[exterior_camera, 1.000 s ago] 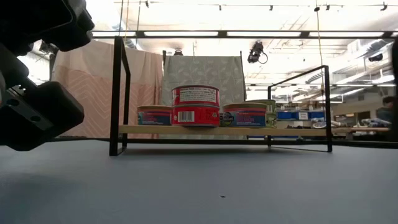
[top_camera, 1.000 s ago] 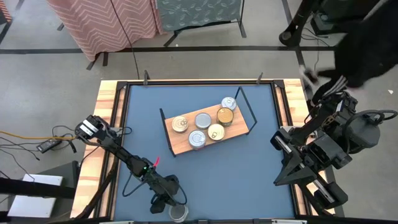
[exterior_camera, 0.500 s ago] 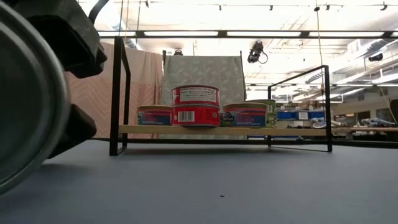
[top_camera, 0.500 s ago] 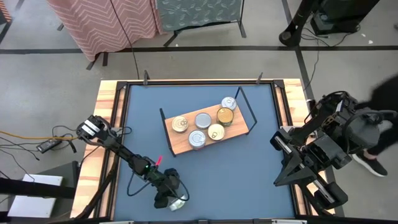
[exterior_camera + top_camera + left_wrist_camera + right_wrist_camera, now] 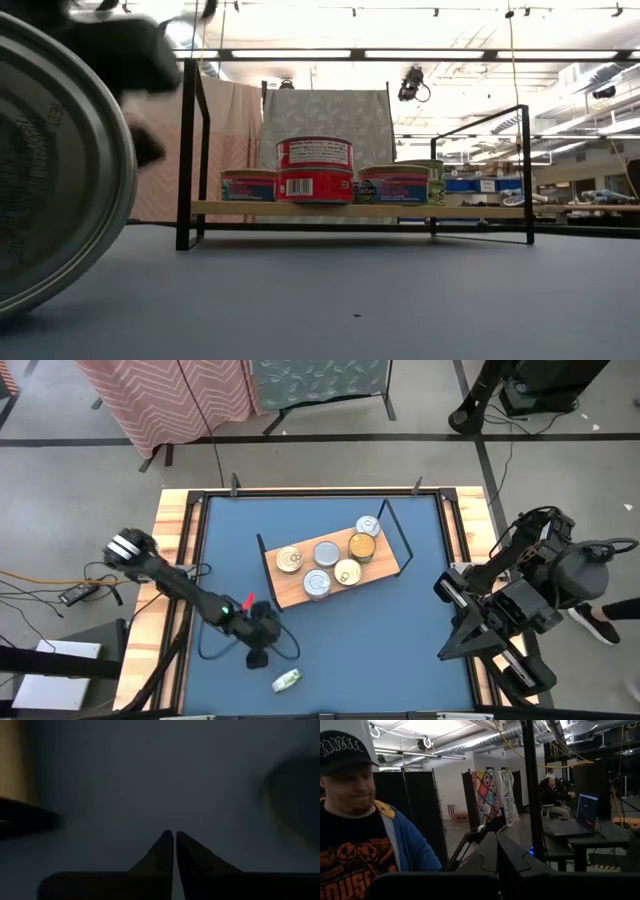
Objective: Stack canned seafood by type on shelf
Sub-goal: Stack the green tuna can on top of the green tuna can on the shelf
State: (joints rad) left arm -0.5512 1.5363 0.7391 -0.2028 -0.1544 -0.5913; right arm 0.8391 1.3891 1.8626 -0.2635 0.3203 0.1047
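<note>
While round metal tins (image 5: 330, 564) crowd the wooden shelf (image 5: 292, 591), both claws — left (image 5: 262, 656), right (image 5: 496, 851) — sit closed.

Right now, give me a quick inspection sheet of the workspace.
Surface: blue table with a wooden rim.
Shelf: light wood board with black wire ends, lying at an angle mid-table.
Cans: at least seven on the shelf, silver and gold lids, e.g. silver; the low view shows one red can stacked higher than its neighbours. One loose can lies tipped near the table's front edge.
Clutter: nothing seen.
Grippers: left gripper shut, empty, beside the loose can; right gripper shut, parked off the table's right side.
Cables: wires on the floor, left.
Surroundings: fabric screens behind; a person close to the right arm.
</note>
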